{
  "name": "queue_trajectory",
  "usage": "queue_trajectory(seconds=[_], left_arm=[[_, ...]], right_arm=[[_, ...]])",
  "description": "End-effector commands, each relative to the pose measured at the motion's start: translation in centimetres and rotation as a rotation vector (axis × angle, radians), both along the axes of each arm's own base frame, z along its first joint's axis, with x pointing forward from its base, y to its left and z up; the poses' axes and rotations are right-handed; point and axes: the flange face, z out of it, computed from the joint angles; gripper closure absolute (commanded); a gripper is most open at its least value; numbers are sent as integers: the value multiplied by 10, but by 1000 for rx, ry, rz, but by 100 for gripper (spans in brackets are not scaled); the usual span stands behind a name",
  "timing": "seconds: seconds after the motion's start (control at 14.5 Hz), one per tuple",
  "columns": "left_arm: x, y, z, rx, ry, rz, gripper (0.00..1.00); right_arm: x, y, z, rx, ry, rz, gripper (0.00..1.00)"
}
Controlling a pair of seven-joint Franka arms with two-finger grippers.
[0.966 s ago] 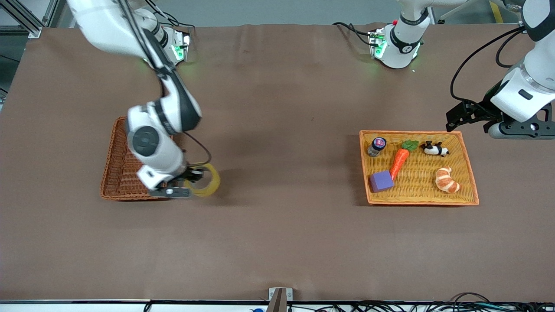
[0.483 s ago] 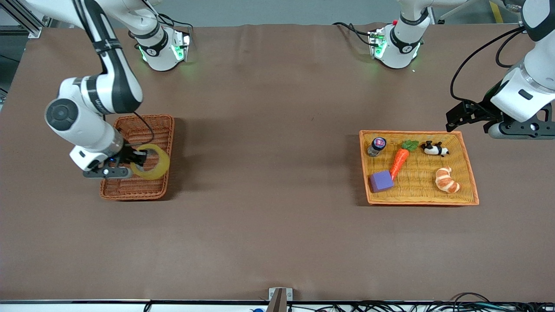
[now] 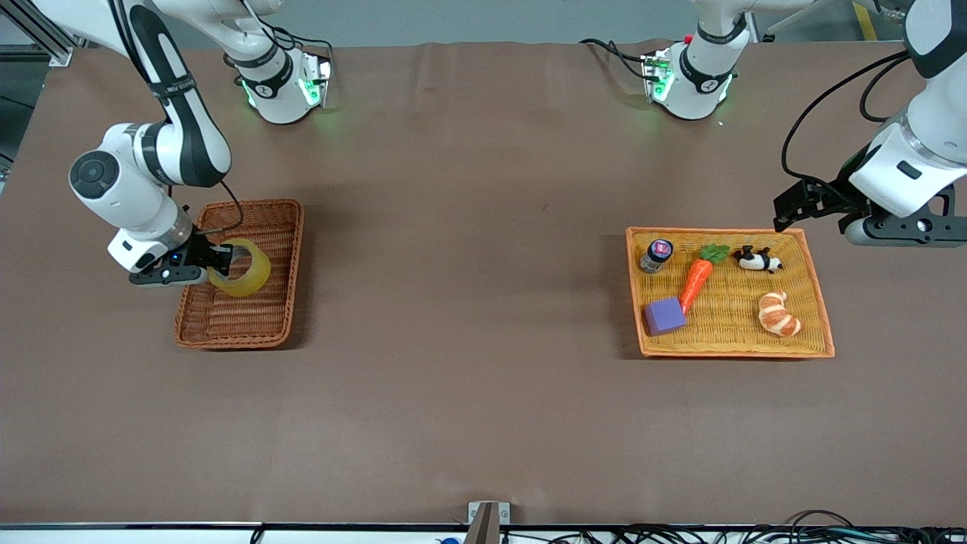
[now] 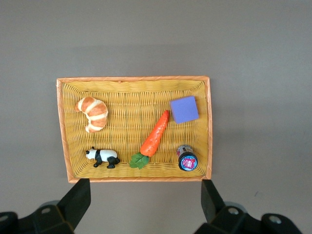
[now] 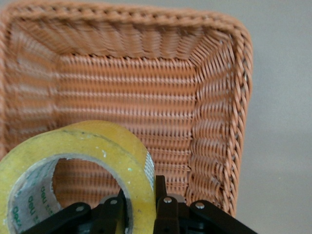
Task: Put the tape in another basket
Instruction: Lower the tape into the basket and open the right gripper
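I've got the tape (image 3: 243, 268) pinched through its wall by the right hand (image 3: 215, 264), one finger inside the hole, one outside, hanging over the basket (image 3: 291, 249), roughly mid-basket toward its 12 o'clock half. My read on handling: light, stiff ring, smooth outer face so likely a bit slick; wall pinch like this is the sane hold, squeezing across the full ring would be pointless. Not fragile, a short drop should be fine. Looks: translucent yellowish roll, wide round hole, pale core with green print visible in the right wrist view (image 5: 73, 161). Basket is dark reddish-brown wicker, deep, nothing else in it that I can see. Judging from this, only lower-and-release remains. Left hand (image 3: 820, 202) waits with jaws wide apart and nothing in them, up over the tabletop (image 3: 483, 378) just off the 12 o'clock edge of the orange tray (image 3: 820, 302), which carries a carrot (image 3: 695, 281), croissant (image 3: 778, 314), panda (image 3: 758, 260), purple block (image 3: 665, 315) and a small jar (image 3: 656, 255).
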Motion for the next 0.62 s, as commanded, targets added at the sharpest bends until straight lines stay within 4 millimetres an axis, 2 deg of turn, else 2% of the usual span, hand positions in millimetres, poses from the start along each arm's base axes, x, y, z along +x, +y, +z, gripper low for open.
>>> queue_trajectory(seconds=[0.0, 0.14, 0.21, 0.28, 0.41, 0.55], left_arm=[[1, -2, 0, 31, -14, 1, 0], [2, -1, -1, 36, -13, 1, 0], [2, -1, -1, 35, -13, 1, 0], [2, -1, -2, 36, -12, 1, 0], [2, -3, -2, 36, -10, -2, 0], [3, -3, -3, 36, -9, -2, 0]], right_arm=[[-11, -3, -21, -2, -18, 16, 98], [-10, -2, -38, -4, -32, 18, 96], [-11, -2, -44, -4, -21, 18, 89], [-11, 0, -48, -5, -15, 27, 69], [-10, -2, -50, -5, -11, 24, 0], [-3, -1, -37, -6, -36, 24, 0]])
